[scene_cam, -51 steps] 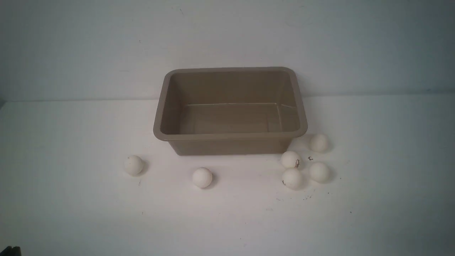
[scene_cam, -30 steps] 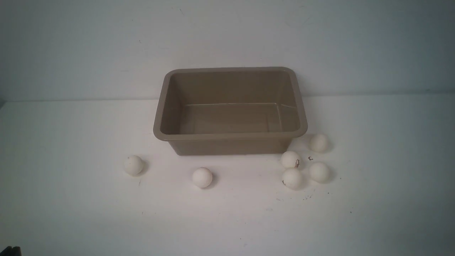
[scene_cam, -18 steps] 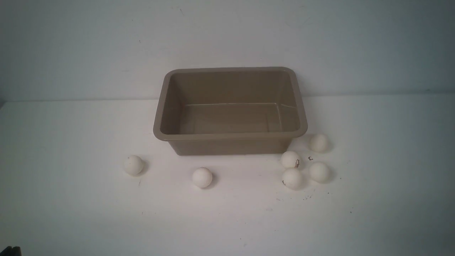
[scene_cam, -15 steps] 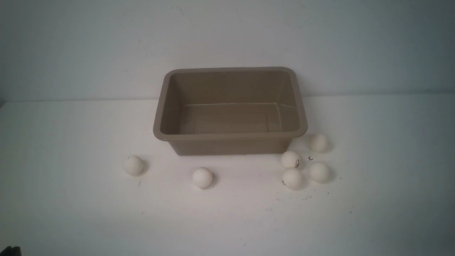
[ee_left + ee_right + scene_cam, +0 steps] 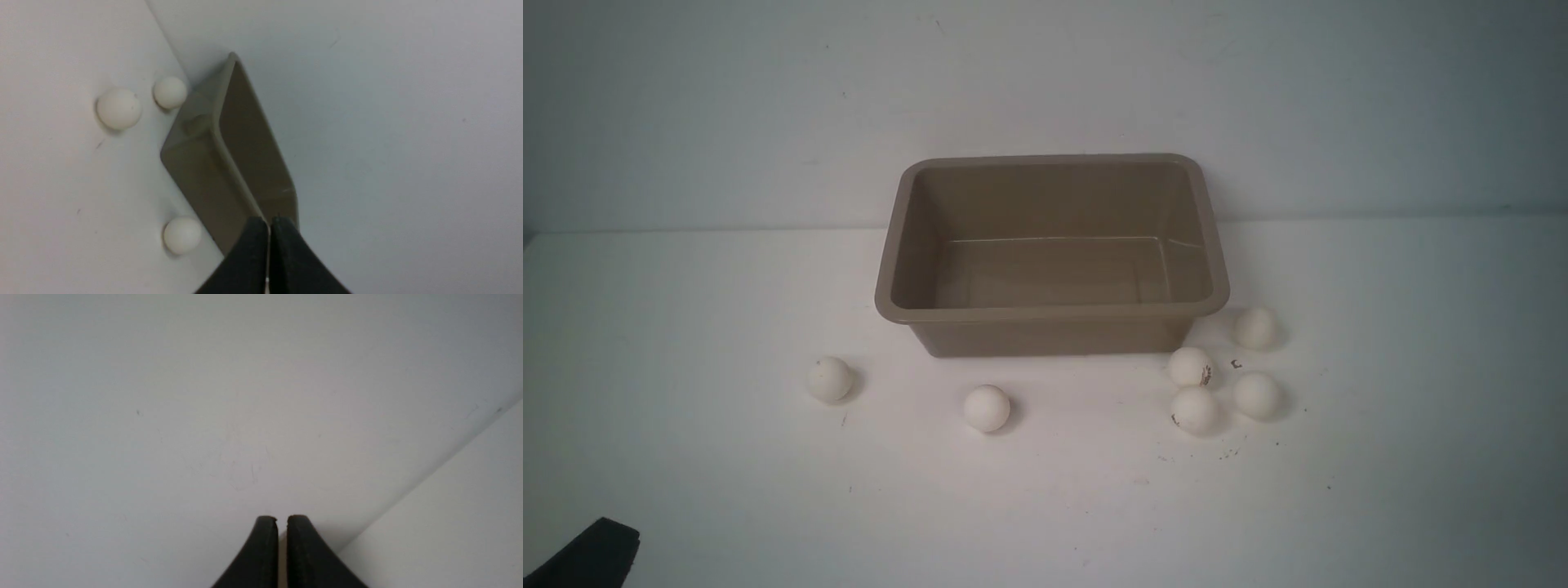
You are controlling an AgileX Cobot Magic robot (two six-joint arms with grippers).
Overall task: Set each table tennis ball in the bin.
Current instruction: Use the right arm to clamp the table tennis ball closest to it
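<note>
I am seeing nothing done yet: the bin (image 5: 1052,313) is sitting empty, and all six balls (image 5: 987,408) are lying on the table (image 5: 686,457), two at its 7 o'clock and four clustered at 4 o'clock. I am keeping the left claw (image 5: 269,223) and right claw (image 5: 282,519) pressed together, gripping nothing.

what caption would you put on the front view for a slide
Empty bin on a white table, with six table tennis balls lying outside it, four clustered by its near right corner
</note>
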